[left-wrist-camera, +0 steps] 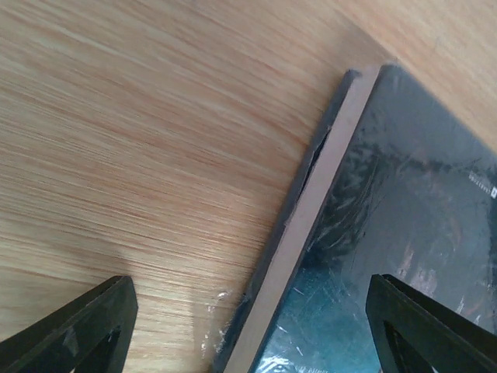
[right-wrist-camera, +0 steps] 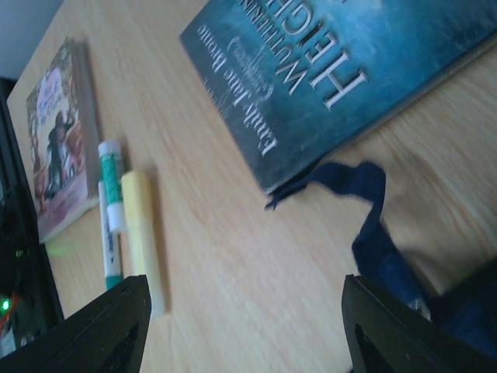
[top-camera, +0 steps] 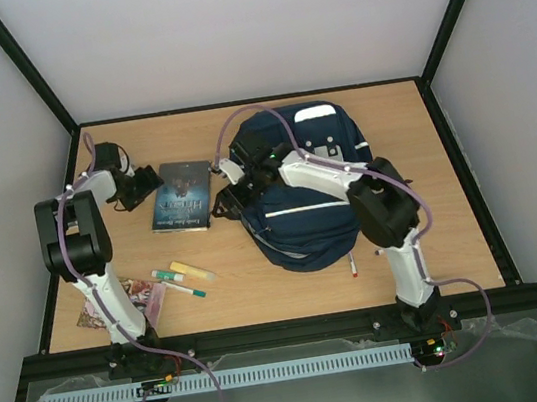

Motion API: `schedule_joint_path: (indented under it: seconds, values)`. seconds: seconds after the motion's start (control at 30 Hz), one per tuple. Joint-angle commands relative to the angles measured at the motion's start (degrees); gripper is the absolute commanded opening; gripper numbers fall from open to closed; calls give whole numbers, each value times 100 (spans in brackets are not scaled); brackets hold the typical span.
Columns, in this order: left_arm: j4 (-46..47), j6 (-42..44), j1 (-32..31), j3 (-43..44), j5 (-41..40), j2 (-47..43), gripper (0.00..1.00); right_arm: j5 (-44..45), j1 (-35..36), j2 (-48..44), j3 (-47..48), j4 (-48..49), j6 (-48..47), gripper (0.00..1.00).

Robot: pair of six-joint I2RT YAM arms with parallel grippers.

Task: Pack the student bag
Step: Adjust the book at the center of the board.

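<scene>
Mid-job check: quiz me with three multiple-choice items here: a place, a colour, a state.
1. Where is the dark teal paperback book? A) on the wooden table, left of the large navy-blue fabric backpack B) inside the backpack C) atop the backpack
2. Colour of the highlighter beside the green-capped marker? A) pink B) yellow C) orange
3. The left tool is? A) shut on the book B) shut on a pen C) open, empty
1 A: it lies flat beside the backpack. 2 B: its barrel is pale yellow. 3 C: its fingers stand wide apart.
</scene>
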Motion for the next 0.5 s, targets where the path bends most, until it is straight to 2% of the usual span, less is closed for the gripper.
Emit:
schedule_joint_path:
  seconds: [0.0,0.23,0.47]
  values:
    - [29,46,-19,57,552,198,84,-211,28,720,896,-214,517,68]
    - [73,-145,-195,-286,757,158,83,34,-97,1764,1710,-73,721,69]
    - [-58,-274,-974,-644,381,-60,82,434,-216,2400,2285,-336,821,70]
